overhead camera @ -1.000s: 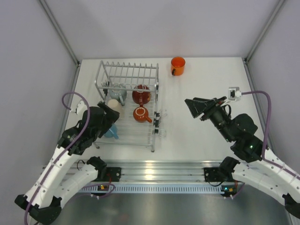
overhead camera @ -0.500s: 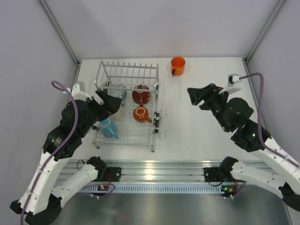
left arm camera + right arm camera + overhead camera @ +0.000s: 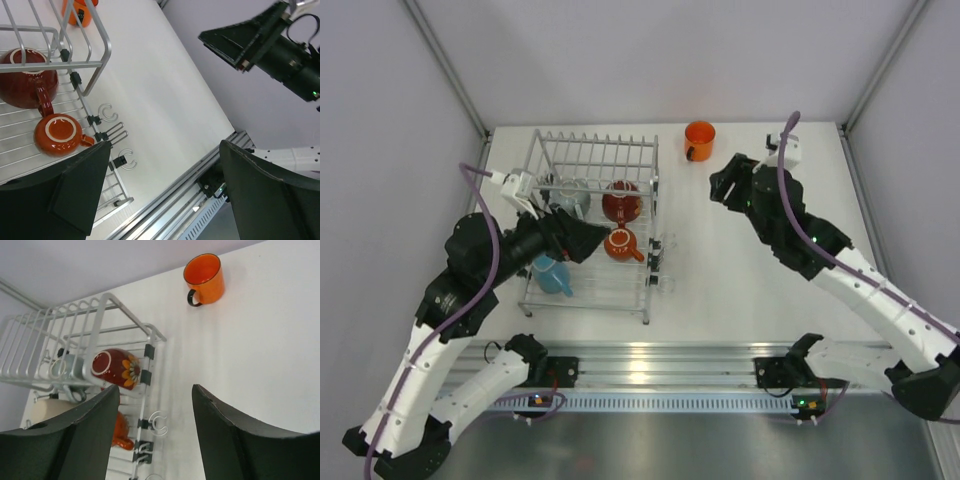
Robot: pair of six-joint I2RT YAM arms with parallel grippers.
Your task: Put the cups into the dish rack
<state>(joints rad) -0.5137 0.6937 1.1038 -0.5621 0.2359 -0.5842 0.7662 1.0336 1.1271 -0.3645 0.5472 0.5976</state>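
While the bright orange cup (image 3: 700, 138) stands alone and upright on the white table (image 3: 740, 270) in the overhead view, just right of the dish rack's (image 3: 650, 262) far corner, five mugs lie inside the rack: a greyish mug (image 3: 570, 195), a cream mug, the red mug (image 3: 620, 203), the dark red-orange mug (image 3: 619, 243) and the light blue mug (image 3: 553, 275) at the near left. The left gripper (image 3: 592, 240) hangs over the rack's left half, and the right gripper (image 3: 723, 183) hovers near the orange cup without touching it. From the left wrist, the left gripper (image 3: 165, 150) has its jaws spread wide with nothing between them; below lie the red mug (image 3: 22, 75) and the dark red-orange mug (image 3: 60, 132), base up, on the rack (image 3: 95, 55). From the right wrist, the right gripper (image 3: 156, 390) is likewise parted and empty, the orange cup (image 3: 202, 275) ahead on bare table, the red mug (image 3: 117, 367) on its side in the rack (image 3: 115, 302)
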